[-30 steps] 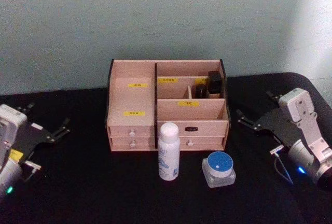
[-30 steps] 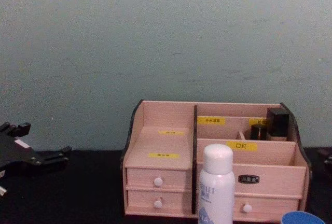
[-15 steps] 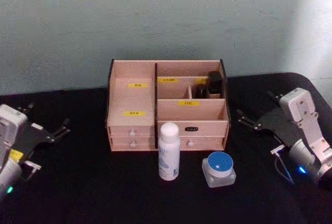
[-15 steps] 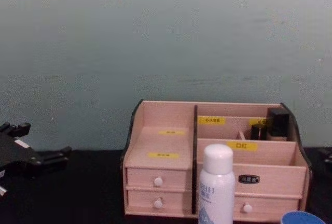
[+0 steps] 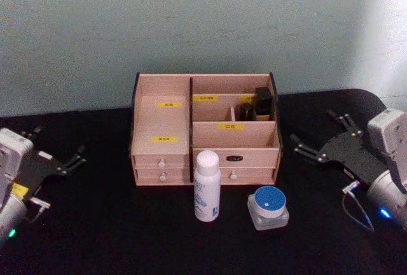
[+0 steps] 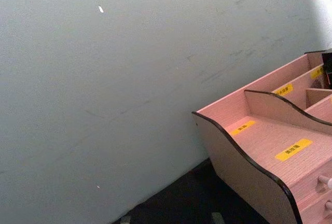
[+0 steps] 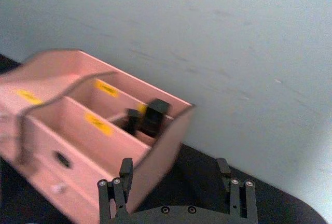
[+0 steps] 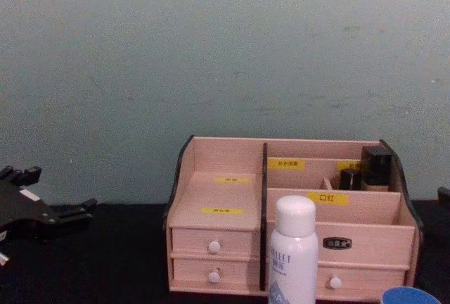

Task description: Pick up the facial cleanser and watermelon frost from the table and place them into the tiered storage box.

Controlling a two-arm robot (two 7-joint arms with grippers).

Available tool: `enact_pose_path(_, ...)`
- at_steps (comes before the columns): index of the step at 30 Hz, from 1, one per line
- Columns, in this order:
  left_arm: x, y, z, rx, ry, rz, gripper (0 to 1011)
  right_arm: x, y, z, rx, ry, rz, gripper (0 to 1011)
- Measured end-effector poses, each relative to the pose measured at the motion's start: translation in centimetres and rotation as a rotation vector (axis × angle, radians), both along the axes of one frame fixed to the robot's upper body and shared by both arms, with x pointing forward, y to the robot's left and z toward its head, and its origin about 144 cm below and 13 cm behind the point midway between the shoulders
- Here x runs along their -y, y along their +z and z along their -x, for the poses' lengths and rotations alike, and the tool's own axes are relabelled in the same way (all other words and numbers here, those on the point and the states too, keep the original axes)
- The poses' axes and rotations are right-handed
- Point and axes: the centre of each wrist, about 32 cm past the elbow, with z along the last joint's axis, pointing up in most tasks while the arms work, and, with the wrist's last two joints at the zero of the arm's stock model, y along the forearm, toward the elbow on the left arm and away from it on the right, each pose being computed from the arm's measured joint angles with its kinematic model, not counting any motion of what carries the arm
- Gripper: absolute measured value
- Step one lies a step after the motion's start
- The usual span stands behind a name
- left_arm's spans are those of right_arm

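Three white-knobbed drawers (image 5: 161, 161) front the pale pink, dark-edged tiered storage box (image 5: 164, 121); left gripper (image 5: 58, 143) and right gripper (image 5: 313, 133) both gape.

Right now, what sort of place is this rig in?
Probably a lab test bench: black-draped table against a bare wall, tiered storage box with a white bottle and blue-lidded jar staged before it, left end effector and right end effector open at the sides.

Test-lab setup: black-covered table (image 5: 127, 237) beneath the fingers (image 7: 125, 175) of the right gripper (image 7: 174, 169), with a bare, scuffed pale-green wall (image 5: 191, 20) beyond them.
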Motion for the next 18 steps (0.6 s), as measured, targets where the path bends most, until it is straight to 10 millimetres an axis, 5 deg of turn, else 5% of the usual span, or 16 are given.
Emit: enact_pose_path(18,0.0,0.0,0.0,0.000,0.000,0.000,1001,-0.1,0.2,1.6,-0.102,0.361,-0.036,1002)
